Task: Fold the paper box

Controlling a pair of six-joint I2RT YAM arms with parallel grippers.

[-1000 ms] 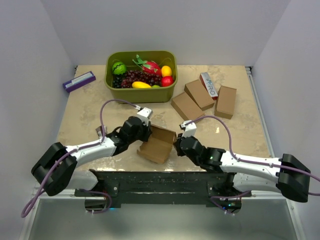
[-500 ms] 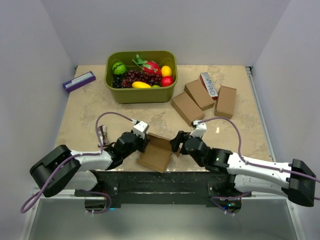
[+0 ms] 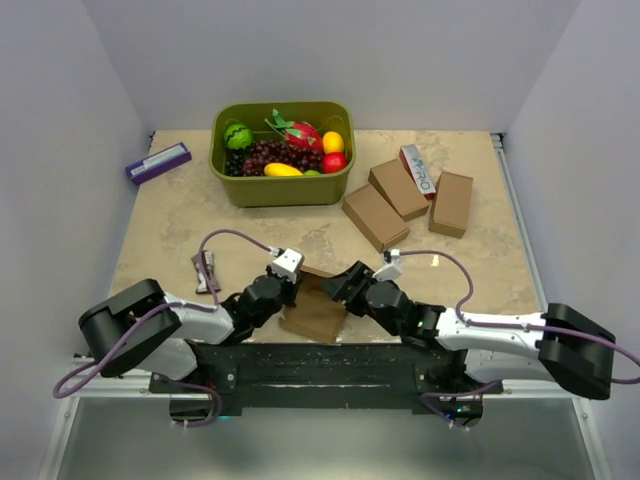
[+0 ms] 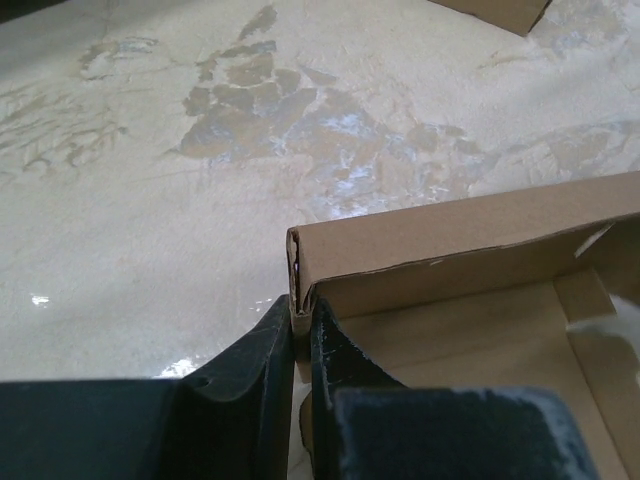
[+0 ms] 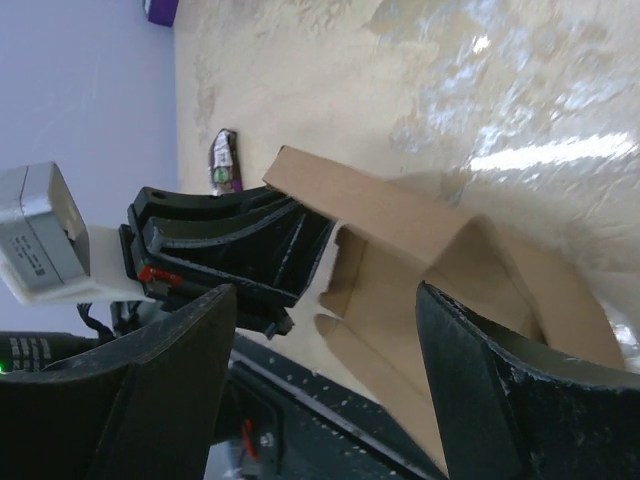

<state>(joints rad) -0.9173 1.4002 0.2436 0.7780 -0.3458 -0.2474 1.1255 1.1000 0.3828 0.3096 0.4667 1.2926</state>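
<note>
The paper box (image 3: pixel 318 312), plain brown cardboard with its flaps up, lies at the table's near edge between both arms. My left gripper (image 3: pixel 294 294) is shut on the box's left wall; in the left wrist view the thin wall edge (image 4: pixel 300 300) is pinched between the two dark fingers (image 4: pixel 262 350), with the box's open inside (image 4: pixel 470 330) to the right. My right gripper (image 3: pixel 340 284) stands open over the box's right side. In the right wrist view its fingers (image 5: pixel 480 370) spread wide with the box (image 5: pixel 400 230) beyond them, touching nothing.
A green basket (image 3: pixel 282 190) of toy fruit stands at the back. Three brown cartons (image 3: pixel 400 188) and a white-and-red carton (image 3: pixel 420 170) lie at the back right. A purple box (image 3: pixel 158 162) is back left, a small wrapper (image 3: pixel 205 270) near the left arm. A black rail (image 3: pixel 310 365) borders the near edge.
The right gripper opened and let go of the box. The left gripper sank a little, the right one rose a little and moved sideways, and the box stayed about where it was.
</note>
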